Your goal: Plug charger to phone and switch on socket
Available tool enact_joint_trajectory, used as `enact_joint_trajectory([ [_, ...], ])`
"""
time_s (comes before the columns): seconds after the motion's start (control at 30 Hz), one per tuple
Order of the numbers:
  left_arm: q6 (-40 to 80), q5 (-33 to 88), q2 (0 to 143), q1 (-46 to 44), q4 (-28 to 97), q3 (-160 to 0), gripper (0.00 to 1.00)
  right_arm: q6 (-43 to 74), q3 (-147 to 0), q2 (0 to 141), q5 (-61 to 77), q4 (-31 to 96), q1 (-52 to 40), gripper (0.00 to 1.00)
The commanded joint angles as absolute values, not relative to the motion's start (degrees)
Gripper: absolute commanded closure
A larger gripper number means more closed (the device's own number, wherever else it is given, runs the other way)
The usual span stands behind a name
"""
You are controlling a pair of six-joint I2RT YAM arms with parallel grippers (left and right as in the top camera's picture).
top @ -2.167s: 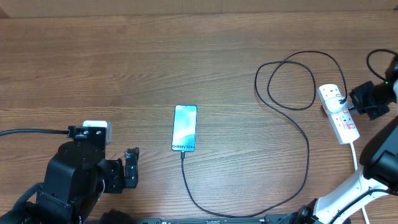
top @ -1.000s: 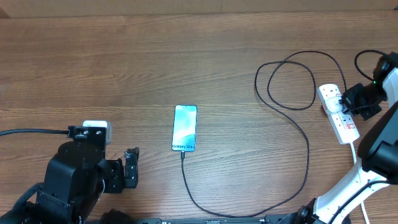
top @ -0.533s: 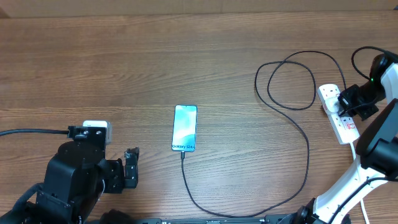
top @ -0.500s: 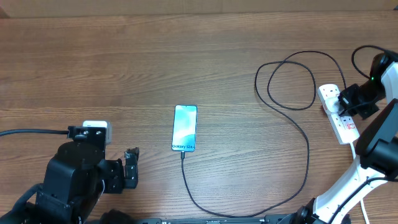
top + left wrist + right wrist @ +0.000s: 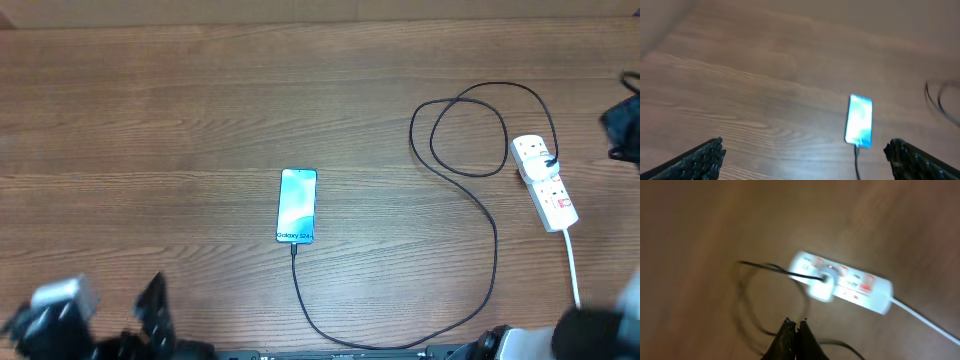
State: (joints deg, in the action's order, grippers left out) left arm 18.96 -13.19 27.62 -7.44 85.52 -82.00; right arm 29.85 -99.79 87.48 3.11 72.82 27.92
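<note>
1. The socket (image 5: 840, 282) held one plug (image 5: 821, 289), and the charger (image 5: 752, 300) ran off from that plug in a loose loop on the counter (image 5: 740, 75).
2. My right fingers (image 5: 790, 342) looked clenched tip to tip with nothing between them, though the view was blurred.
3. The socket lay ahead of those tips and apart from them. Its white cord (image 5: 925, 322) trailed off to the right.
4. My left fingers (image 5: 702, 159) were released, spread wide and empty.
5. The phone (image 5: 860, 121) lay flat ahead of them with its screen lit. It was nearer the right-hand finger and touched neither.
6. The charger's free end met the phone's edge on the side facing those fingers. I could not tell how deep it sat.
</note>
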Motion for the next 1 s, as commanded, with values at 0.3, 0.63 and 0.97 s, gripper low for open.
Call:
enact_joint_trajectory([
  [0.3,18.9,-13.9,8.9,-2.2,85.6,-81.8,0.0,46.4,-101.1,60.8,18.1,33.1,27.6,0.96],
  [0.63,18.9,-14.7,0.3,-1.8,89.1,-82.7,0.01,29.5,-101.3,51.4,18.1,33.6,20.6,0.96],
  [0.97,18.9,-14.6,0.3,4.0,90.9,-82.5,0.0,24.9,-98.9,44.2,15.9,37.8,0.8,0.96],
])
